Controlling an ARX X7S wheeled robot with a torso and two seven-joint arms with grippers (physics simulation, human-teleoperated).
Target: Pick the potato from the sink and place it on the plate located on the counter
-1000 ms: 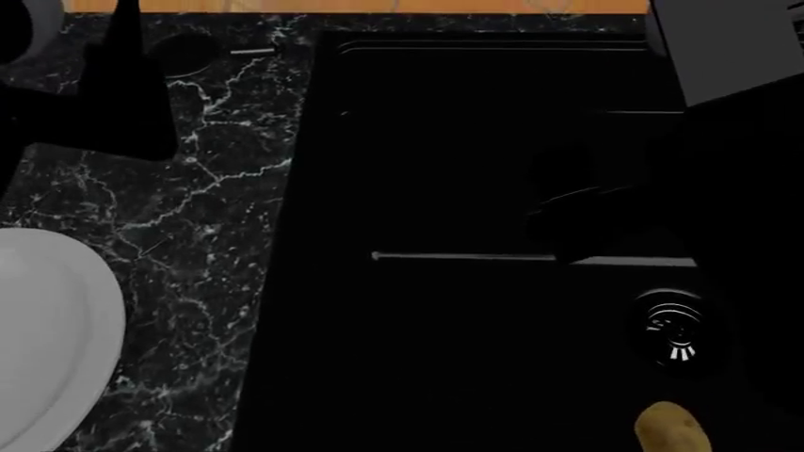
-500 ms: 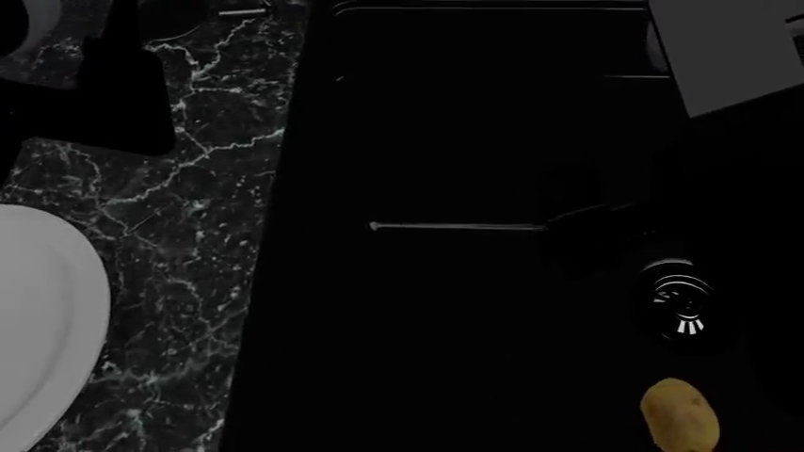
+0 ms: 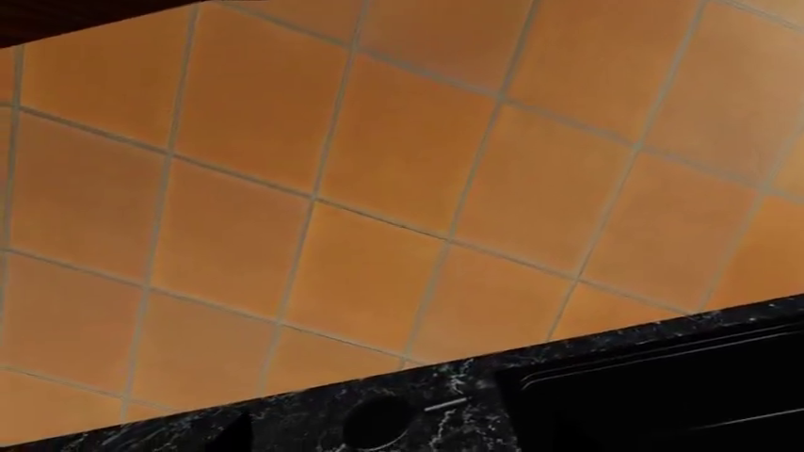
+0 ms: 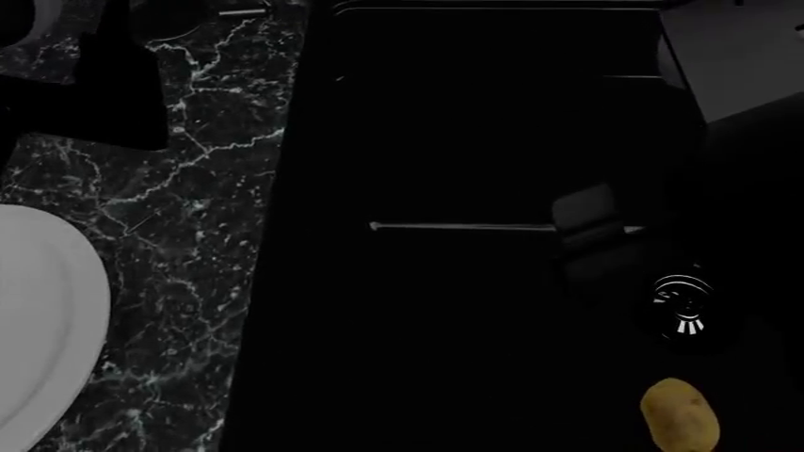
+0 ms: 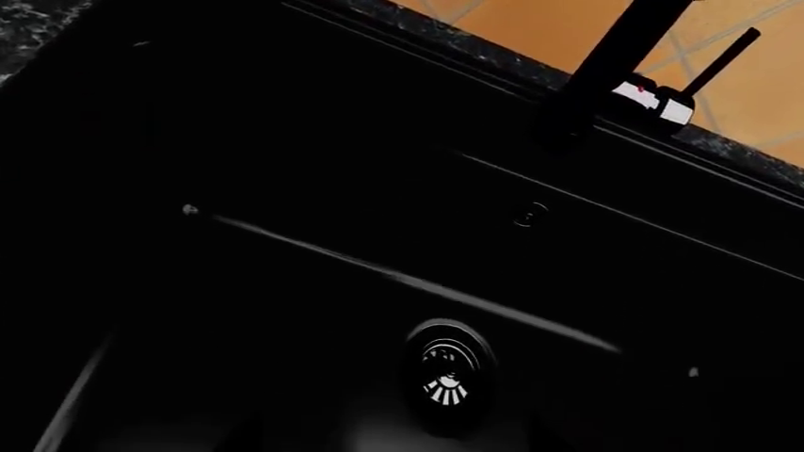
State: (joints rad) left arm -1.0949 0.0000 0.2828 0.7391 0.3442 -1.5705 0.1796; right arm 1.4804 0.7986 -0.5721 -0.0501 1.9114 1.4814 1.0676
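The potato [image 4: 680, 416], small and yellow-tan, lies on the floor of the black sink [image 4: 453, 311] at the near right, just nearer than the round drain [image 4: 683, 311]. My right gripper [image 4: 588, 226] is a dark shape hanging over the sink by the end of the pale ridge line [image 4: 458, 226], up and left of the potato and apart from it. Its fingers do not stand out from the black basin. The white plate [image 4: 38, 311] sits on the marble counter [image 4: 188, 188] at the left. My left arm [image 4: 107, 85] is a dark silhouette over the counter's far left. The right wrist view shows the drain [image 5: 446, 375], not the potato.
A black faucet [image 5: 616, 66] rises behind the sink's back rim, against an orange tiled wall [image 3: 377, 188]. A dark round utensil lies on the counter beside the sink's corner. My right arm's grey link [image 4: 741, 66] crosses the top right.
The head view tipped first, sliding the scene upward, then held steady. My right arm shifted over the sink. The potato and plate have not moved.
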